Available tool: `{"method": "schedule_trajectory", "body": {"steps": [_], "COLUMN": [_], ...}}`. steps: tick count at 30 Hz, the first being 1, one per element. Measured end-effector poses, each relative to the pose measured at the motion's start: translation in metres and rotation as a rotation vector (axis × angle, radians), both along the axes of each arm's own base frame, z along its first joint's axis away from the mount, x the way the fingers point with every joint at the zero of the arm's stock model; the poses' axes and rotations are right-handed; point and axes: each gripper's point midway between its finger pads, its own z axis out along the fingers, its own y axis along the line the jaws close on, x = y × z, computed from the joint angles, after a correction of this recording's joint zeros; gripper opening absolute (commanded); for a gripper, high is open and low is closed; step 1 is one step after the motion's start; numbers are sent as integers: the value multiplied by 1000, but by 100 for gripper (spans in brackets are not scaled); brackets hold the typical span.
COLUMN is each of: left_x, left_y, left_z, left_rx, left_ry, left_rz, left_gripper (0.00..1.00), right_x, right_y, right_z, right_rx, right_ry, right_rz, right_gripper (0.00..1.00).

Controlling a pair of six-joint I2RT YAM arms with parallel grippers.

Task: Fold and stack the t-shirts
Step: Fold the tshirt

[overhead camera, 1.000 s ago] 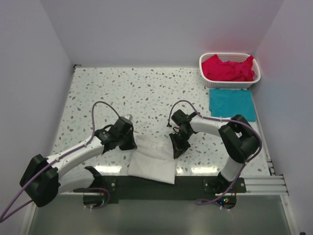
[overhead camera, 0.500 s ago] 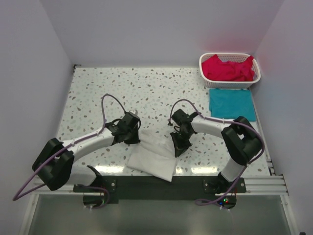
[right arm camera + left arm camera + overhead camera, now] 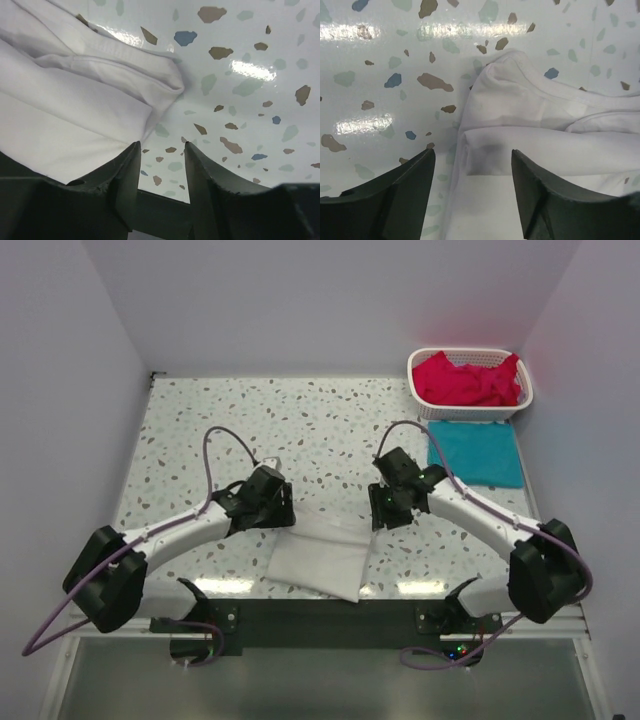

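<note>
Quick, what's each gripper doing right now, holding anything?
Left gripper: jaws open, holding nothing, over the white t-shirt.
Right gripper: jaws open, holding nothing.

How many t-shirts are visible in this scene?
3 at least: a white t-shirt folded between the arms, a teal t-shirt next to the basket, and red-pink fabric inside it, maybe hiding more.
</note>
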Motion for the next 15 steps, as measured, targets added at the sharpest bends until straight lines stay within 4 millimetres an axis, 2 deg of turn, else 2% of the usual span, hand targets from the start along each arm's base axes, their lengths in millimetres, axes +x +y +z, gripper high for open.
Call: {"method": "schedule_trajectory", "body": {"steps": [4, 8, 12, 15], "left_x": [6, 4, -15, -32], "left_y": [-5, -15, -26, -34], "left_z": [25, 58, 73, 61], "left_rx": [-51, -135, -215, -236], "left_ry": [-78, -179, -254, -242], "left_rz": [-19, -54, -139, -231], "left_gripper": [74, 73, 57, 50], "right_x": [4, -5, -28, -45], "right_y": [2, 26, 56, 75], "right_z": [24, 42, 34, 24], "right_rx": [72, 246, 393, 469], "right_ry": [-114, -172, -125, -64], "right_rz": [2, 84, 195, 268], "right_gripper": [48, 48, 49, 49]}}
